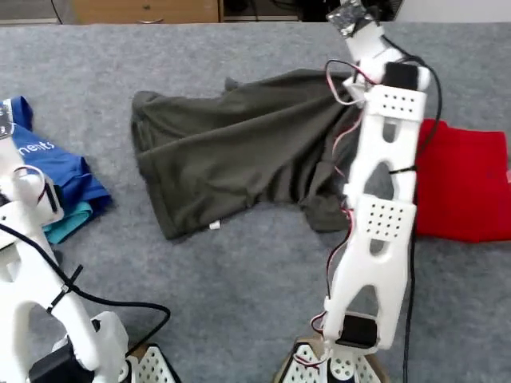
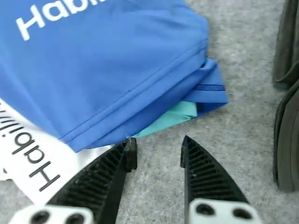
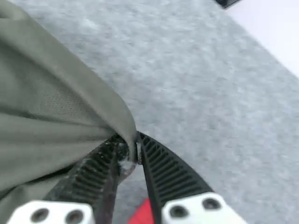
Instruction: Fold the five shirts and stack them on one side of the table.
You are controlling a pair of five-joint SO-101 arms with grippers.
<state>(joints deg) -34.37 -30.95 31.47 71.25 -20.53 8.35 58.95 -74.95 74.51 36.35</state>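
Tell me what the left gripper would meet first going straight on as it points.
Most likely the teal shirt, its corner peeking from under the folded blue shirt; the open left gripper aims at it, though height is unclear.

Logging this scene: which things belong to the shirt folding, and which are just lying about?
Job: olive shirt, pinched by right gripper; red shirt; blue shirt; teal shirt; white shirt; open left gripper.
Lying about: cable; wooden drawer.
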